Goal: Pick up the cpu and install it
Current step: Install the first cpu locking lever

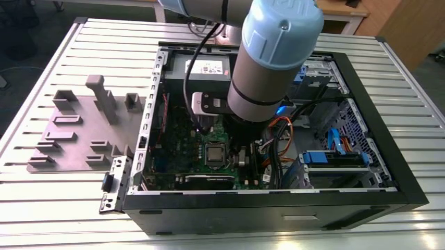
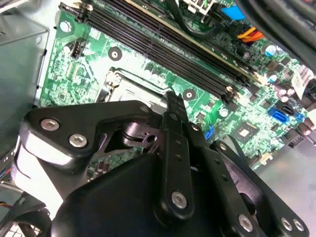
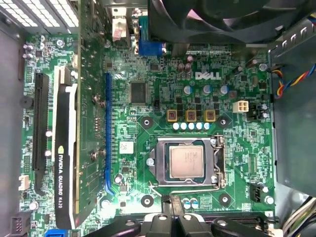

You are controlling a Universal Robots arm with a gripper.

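Note:
The cpu [image 3: 186, 161], a square chip with a silver-grey lid, lies flat in the metal-framed socket [image 3: 216, 163] on the green motherboard [image 3: 163, 98]. In the exterior view the cpu [image 1: 214, 153] sits in the middle of the board inside the open computer case [image 1: 278, 208], just below the arm's wrist. My gripper [image 3: 171, 200] hovers above the board a short way off the socket's edge, its black fingers together and holding nothing. In the second wrist view the gripper [image 2: 173, 98] covers most of the socket.
A graphics card [image 3: 66, 148] stands on edge beside the socket. Memory slots [image 2: 163, 39] run along the board. Orange and black cables [image 1: 278, 135] and a blue drive cage [image 1: 334, 156] fill the case toward the exterior view's right. A grey-purple fixture plate [image 1: 76, 130] lies outside the case.

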